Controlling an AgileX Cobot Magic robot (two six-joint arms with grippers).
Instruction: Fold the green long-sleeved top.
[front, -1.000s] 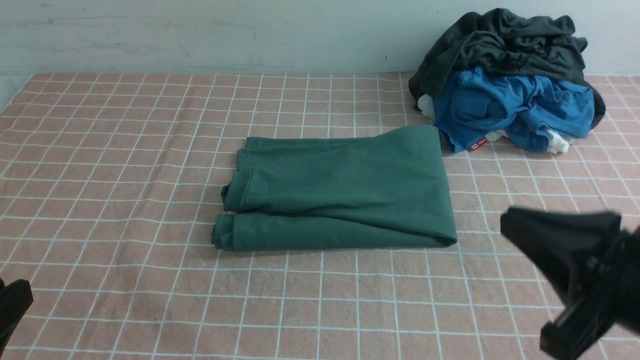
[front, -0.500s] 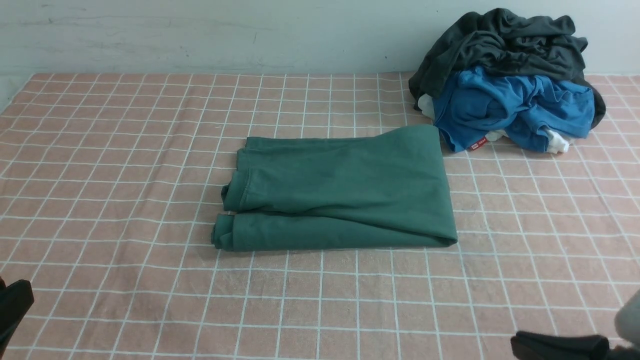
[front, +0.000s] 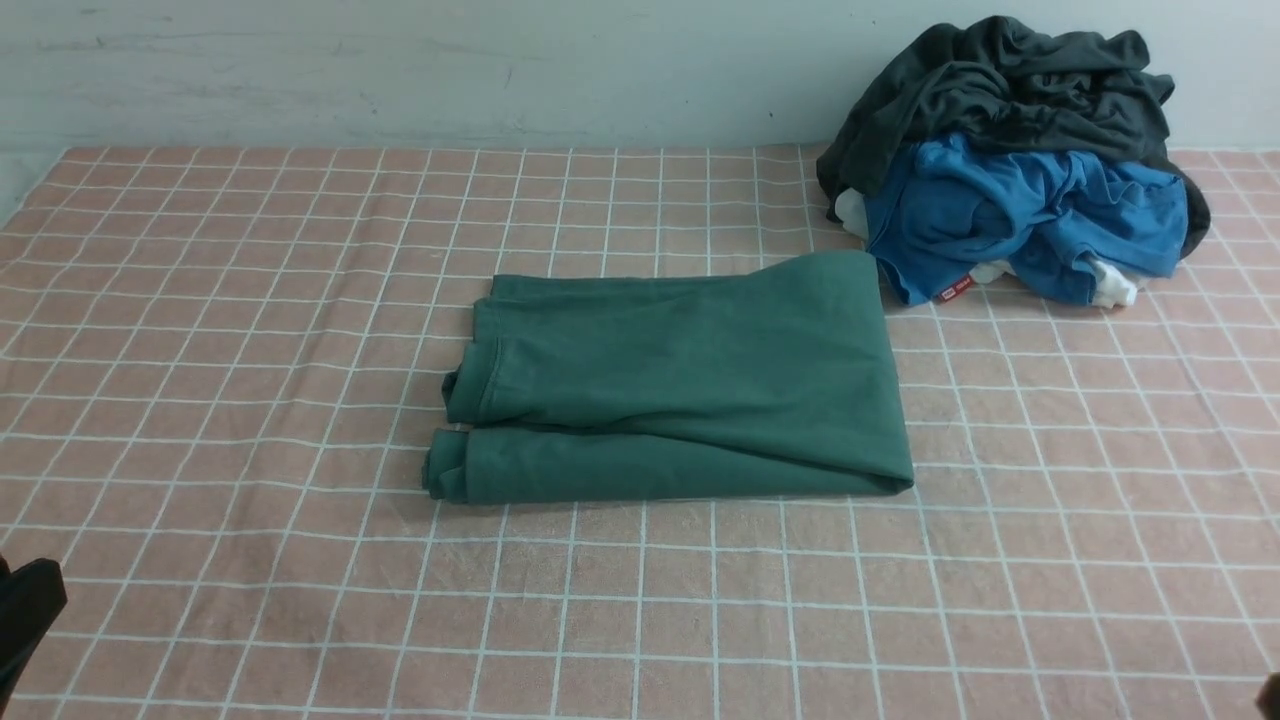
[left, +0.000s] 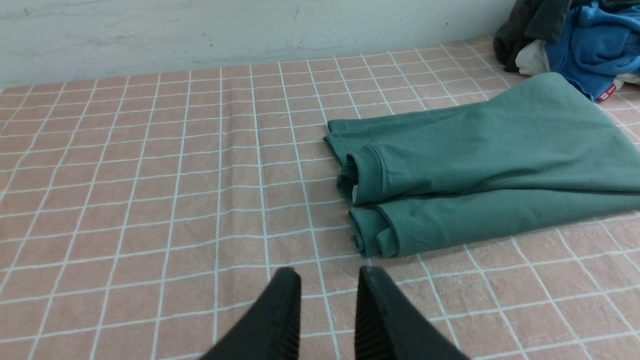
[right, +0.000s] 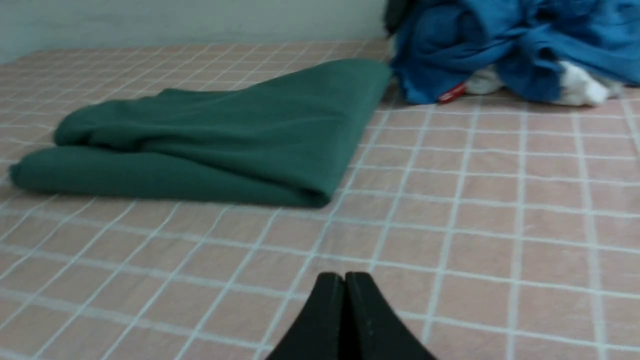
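The green long-sleeved top (front: 680, 380) lies folded into a thick rectangle in the middle of the pink checked cloth, its layered open edges on the left (left: 372, 200) and the fold on the right (right: 280, 135). My left gripper (left: 328, 274) is open and empty, hovering near the front left, short of the top's left end; in the front view only a black part of it (front: 25, 610) shows at the lower left corner. My right gripper (right: 345, 276) is shut and empty, low over the cloth near the front right, clear of the top.
A pile of clothes stands at the back right: a dark charcoal garment (front: 1010, 90) over a bright blue one (front: 1020, 215), with white bits beneath. It touches the top's far right corner. A pale wall (front: 400, 70) runs along the back.
My right arm has drawn back and down out of the front view, from beside the top's right end to the lower right corner. The top and the left gripper have not moved.
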